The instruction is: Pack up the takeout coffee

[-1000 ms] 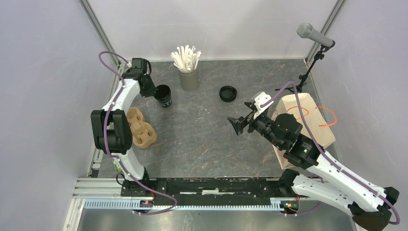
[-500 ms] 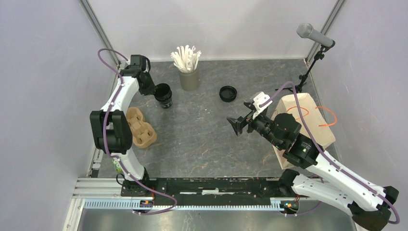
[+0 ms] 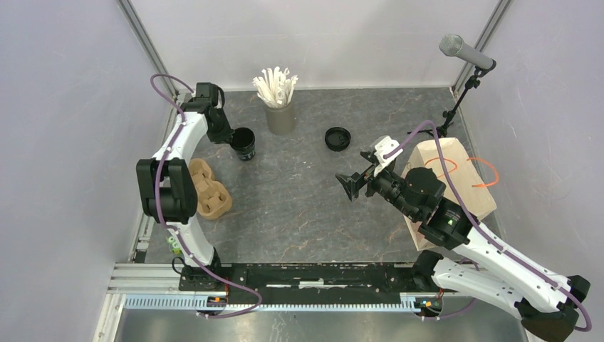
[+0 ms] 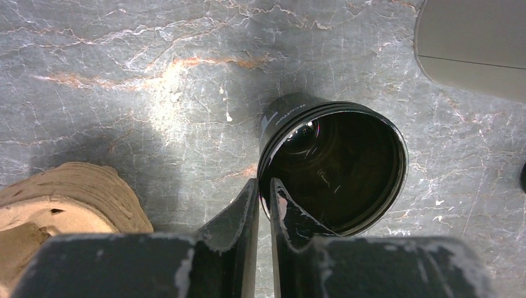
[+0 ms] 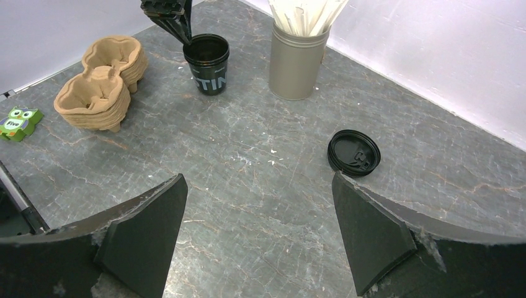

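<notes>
A stack of black takeout coffee cups (image 3: pixel 243 142) (image 4: pixel 335 167) (image 5: pixel 208 62) stands upright and lidless on the table at the back left. My left gripper (image 3: pixel 231 135) (image 4: pixel 263 183) straddles its near rim, one finger inside and one outside. The jaws are parted by a narrow slit, with table showing between them. A round black lid (image 3: pixel 337 137) (image 5: pixel 353 153) lies flat near the back centre. My right gripper (image 3: pixel 350 184) (image 5: pixel 257 177) hovers wide open over bare table, near the lid, holding nothing.
A stack of brown pulp cup carriers (image 3: pixel 208 189) (image 5: pixel 99 93) sits left of the cup stack. A grey cup of white straws (image 3: pixel 280 114) (image 5: pixel 296 62) stands behind it. A paper bag with orange handles (image 3: pixel 456 178) is under the right arm. A microphone stand (image 3: pixel 466 53) occupies the back right.
The left gripper's jaws have eased apart a little at the cup stack's rim, and its arm shifted slightly. The cup stack stays put. The right arm has not moved.
</notes>
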